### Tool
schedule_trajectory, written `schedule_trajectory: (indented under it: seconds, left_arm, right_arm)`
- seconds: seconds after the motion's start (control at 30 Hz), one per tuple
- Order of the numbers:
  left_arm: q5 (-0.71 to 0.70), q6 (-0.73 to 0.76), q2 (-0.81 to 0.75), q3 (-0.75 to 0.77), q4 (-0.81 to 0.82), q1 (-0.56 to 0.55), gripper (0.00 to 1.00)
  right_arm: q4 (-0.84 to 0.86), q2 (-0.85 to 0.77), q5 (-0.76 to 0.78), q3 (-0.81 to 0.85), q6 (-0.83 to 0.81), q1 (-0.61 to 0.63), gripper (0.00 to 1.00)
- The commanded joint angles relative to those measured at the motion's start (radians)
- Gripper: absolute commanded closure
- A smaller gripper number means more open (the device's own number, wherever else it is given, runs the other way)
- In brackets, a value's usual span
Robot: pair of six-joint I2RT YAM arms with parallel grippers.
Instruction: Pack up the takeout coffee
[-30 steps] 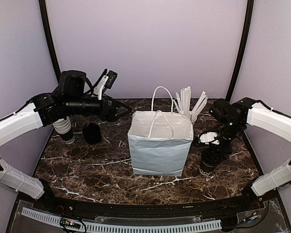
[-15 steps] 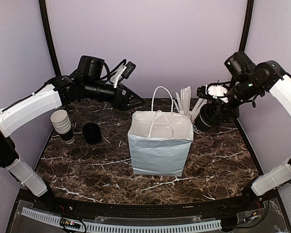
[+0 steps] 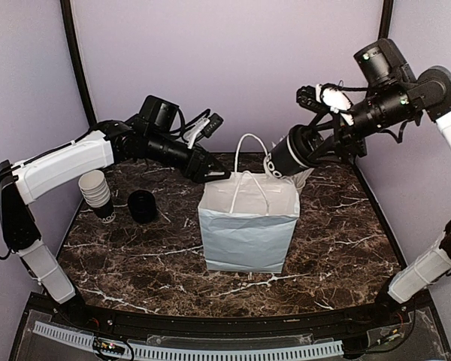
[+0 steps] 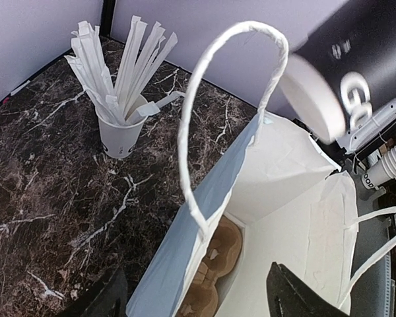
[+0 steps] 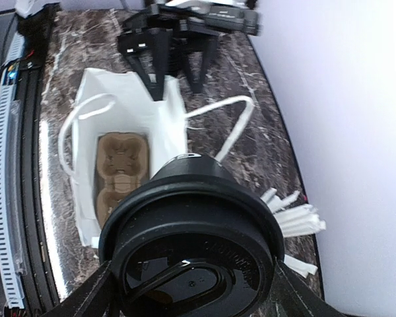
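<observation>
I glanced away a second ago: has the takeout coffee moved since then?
Yes. The takeout coffee, in the right gripper, has lifted from right of the paper bag and swung left, now tilted above its far right corner.

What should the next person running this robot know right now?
Right gripper: shut on the dark paper cup with round black plastic lid, tilted in the air near the top of the white paper bag.
Left gripper: open at the bag's left rim.
Done: cup picked up.
Left: lower it into the brown cardboard carrier inside the bag, release.
</observation>
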Motion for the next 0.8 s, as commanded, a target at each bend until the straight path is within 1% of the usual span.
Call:
schedule_trajectory:
  seconds: [0.0,0.1,0.2,0.23,0.4,0.5,0.6,0.67,0.73,0.77]
  left_arm:
    - [0.008,0.011,-0.073,0.017,0.001,0.010,0.25]
    - [-0.004,0.011,-0.099,0.012,0.002,0.027,0.24]
    - [-0.009,0.011,-0.121,0.004,0.011,0.047,0.24]
    - [-0.014,-0.013,-0.126,-0.006,0.017,0.060,0.24]
    - [-0.004,-0.061,-0.141,-0.053,0.105,0.124,0.24]
    - [0.009,-0.094,-0.108,-0.074,0.151,0.168,0.24]
    - [0.019,-0.115,-0.064,-0.095,0.210,0.183,0.25]
    - [0.032,-0.132,-0.023,-0.110,0.245,0.185,0.25]
    - [0.060,-0.156,0.014,-0.128,0.283,0.185,0.27]
    - [0.086,-0.182,0.035,-0.146,0.301,0.185,0.27]
  right_arm:
    - [-0.013,0.031,0.013,-0.042,0.014,0.149,0.54]
    - [-0.012,0.072,0.043,-0.034,0.006,0.204,0.55]
    - [-0.006,0.119,0.068,-0.021,0.001,0.230,0.56]
    - [0.004,0.133,0.086,-0.024,0.004,0.239,0.56]
    - [0.007,0.182,0.134,-0.045,-0.012,0.311,0.58]
    - [-0.010,0.184,0.156,-0.060,-0.030,0.381,0.58]
    - [-0.014,0.145,0.180,-0.099,-0.054,0.454,0.57]
    - [-0.014,0.104,0.227,-0.140,-0.070,0.517,0.55]
    - [-0.014,0.048,0.278,-0.209,-0.093,0.578,0.55]
    - [-0.014,0.013,0.309,-0.277,-0.112,0.609,0.55]
